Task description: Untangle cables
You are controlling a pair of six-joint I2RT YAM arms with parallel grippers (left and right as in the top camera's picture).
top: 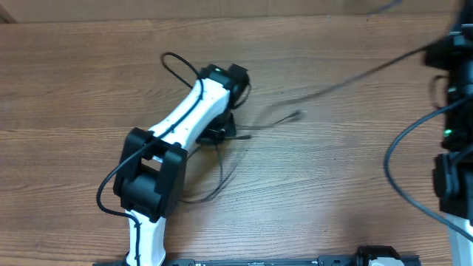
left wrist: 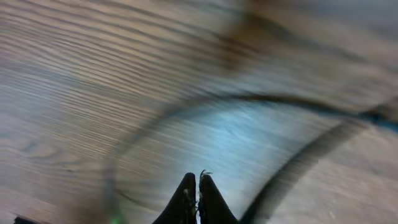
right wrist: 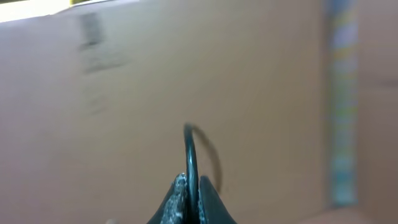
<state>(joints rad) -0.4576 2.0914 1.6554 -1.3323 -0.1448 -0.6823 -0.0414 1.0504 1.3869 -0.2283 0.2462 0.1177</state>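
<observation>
**Cables strung L to R across counter, both pincers closed**

L part of the counter (top: 66, 89) is bare wood, w/ plenty of room out to the left and far edges. The L arm (top: 185, 114) reaches diagonally from the near edge up to centre. The L pincer (left wrist: 198, 185) faces the wood w/ its tips pressed together. The wrist view is too blurred to tell if a strand is nipped btwn them.

The cables (top: 355, 76) gather near that pincer. A slack loop sags toward the near edge beside the elbow. A short strand runs right, approx. level, and ends in a plug tip (top: 299, 114) pointing right.

From centre, one long strand has its long axis diagonal, rising to the upper right toward the R arm (top: 454, 52). The R pincer (right wrist: 189, 186) is clenched on a thin strand that arcs up out of its tips and curls over to the right.

There is open wood mid-right, btwn the long strand and the near edge. A thick arm lead (top: 392, 162) curves along the far right.
</observation>
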